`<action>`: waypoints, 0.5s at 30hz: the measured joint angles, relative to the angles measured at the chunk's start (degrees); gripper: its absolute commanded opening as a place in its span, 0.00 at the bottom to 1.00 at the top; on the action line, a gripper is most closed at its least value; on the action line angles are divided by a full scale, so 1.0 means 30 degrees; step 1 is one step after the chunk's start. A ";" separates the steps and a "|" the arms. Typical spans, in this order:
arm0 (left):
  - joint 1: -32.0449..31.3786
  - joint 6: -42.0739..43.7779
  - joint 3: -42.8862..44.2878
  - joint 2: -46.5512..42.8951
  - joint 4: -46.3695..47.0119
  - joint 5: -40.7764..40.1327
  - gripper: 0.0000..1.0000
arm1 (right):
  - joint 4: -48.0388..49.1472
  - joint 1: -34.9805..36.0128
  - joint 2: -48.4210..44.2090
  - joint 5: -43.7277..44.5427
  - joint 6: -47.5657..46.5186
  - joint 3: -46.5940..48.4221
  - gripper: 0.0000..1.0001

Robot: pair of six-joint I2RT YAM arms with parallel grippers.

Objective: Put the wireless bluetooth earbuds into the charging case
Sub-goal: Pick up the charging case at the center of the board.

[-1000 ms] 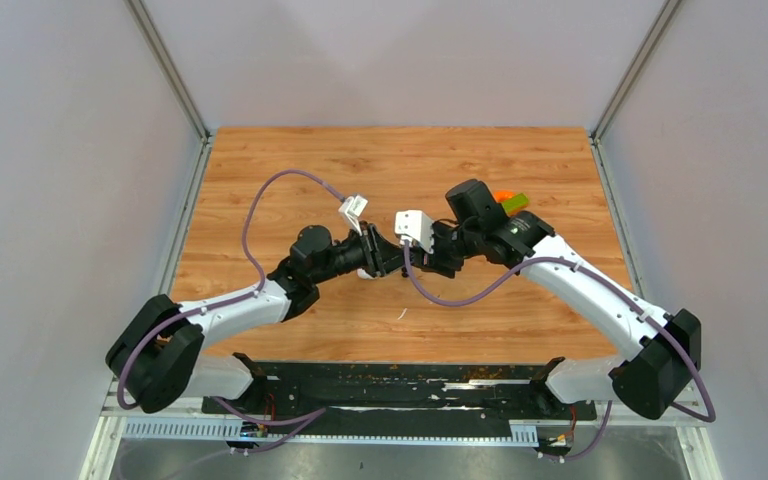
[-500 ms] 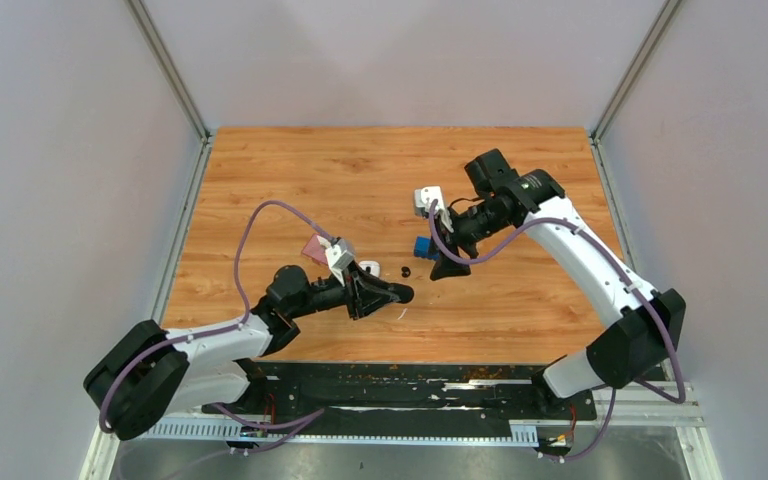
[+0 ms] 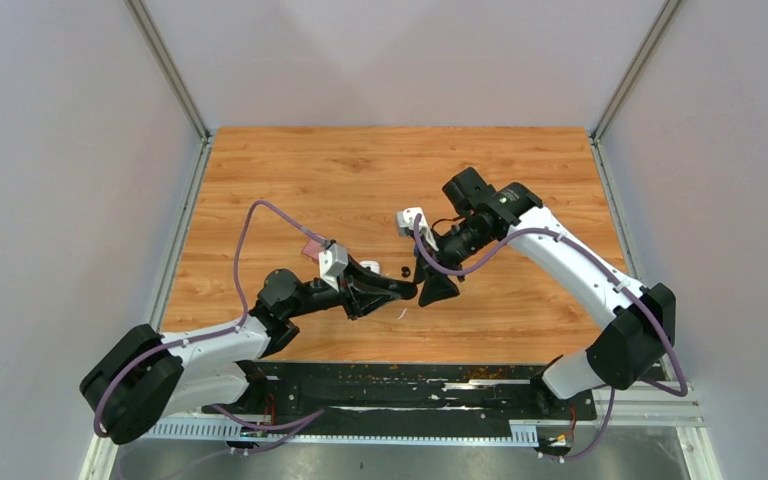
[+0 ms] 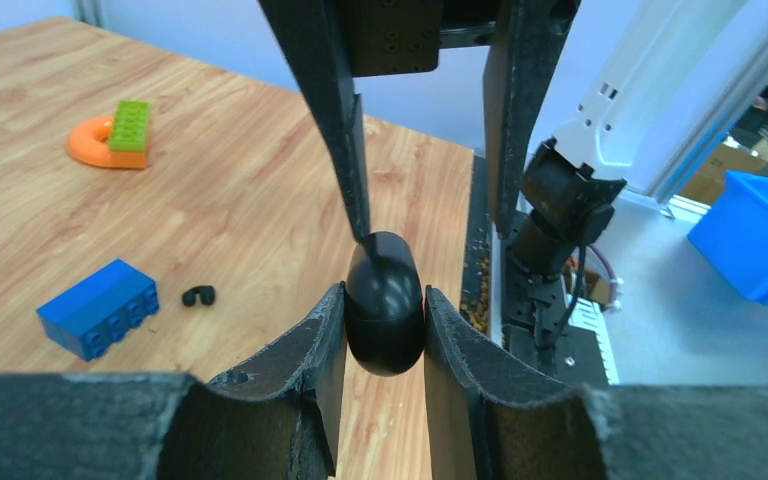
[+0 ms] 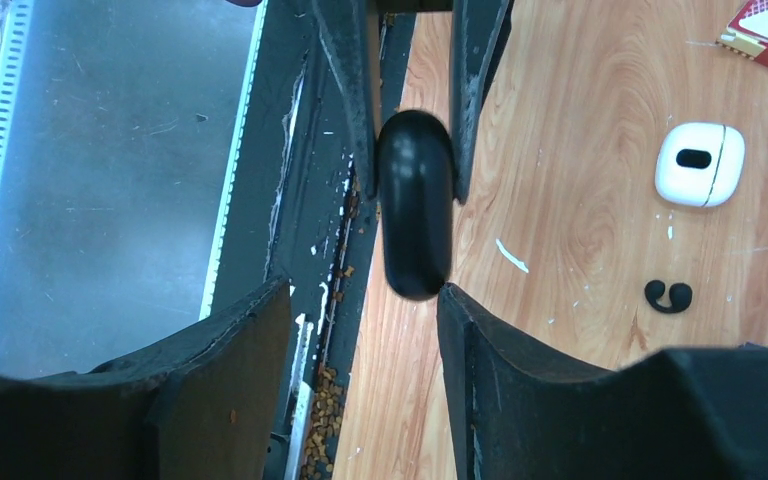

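A glossy black oval charging case hangs above the table, pinched between the fingers of my left gripper, which is shut on it. My right gripper faces it head-on with its jaws open. One of its fingertips touches the case's far end. A black pair of wireless bluetooth earbuds lies on the wood, also visible beside the blue block and from above. The two grippers meet near the table's middle.
A white pod-shaped case lies near the earbuds. A blue block and an orange ring with a green brick sit farther off. A pink card and a white sliver lie on the wood. Crumbs line the near rail.
My left arm drew back toward the near edge, then held. My right gripper swung away, then came down-left to the left gripper's tip, covering the blue block from above.
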 measured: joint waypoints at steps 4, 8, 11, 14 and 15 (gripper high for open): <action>-0.0044 -0.0240 0.0000 0.0153 0.0211 0.0401 0.04 | 0.0495 0.0780 0.0211 0.0248 0.0357 0.0007 0.51; -0.0087 -0.0423 0.0000 0.0335 0.0299 0.0444 0.03 | 0.0743 0.0918 0.0663 0.0437 0.0758 0.0051 0.51; -0.0087 -0.0627 0.0000 0.0379 0.0262 0.0321 0.03 | 0.1137 0.0969 0.0801 0.0852 0.1064 0.0051 0.45; -0.0087 -0.1122 0.0000 0.0372 0.0226 -0.0007 0.04 | 0.1617 0.0984 0.0801 0.1049 0.1421 -0.0007 0.30; -0.0087 -0.1370 0.0022 0.0328 0.0095 -0.0153 0.05 | 0.1872 0.0991 0.0801 0.1137 0.1596 -0.0146 0.25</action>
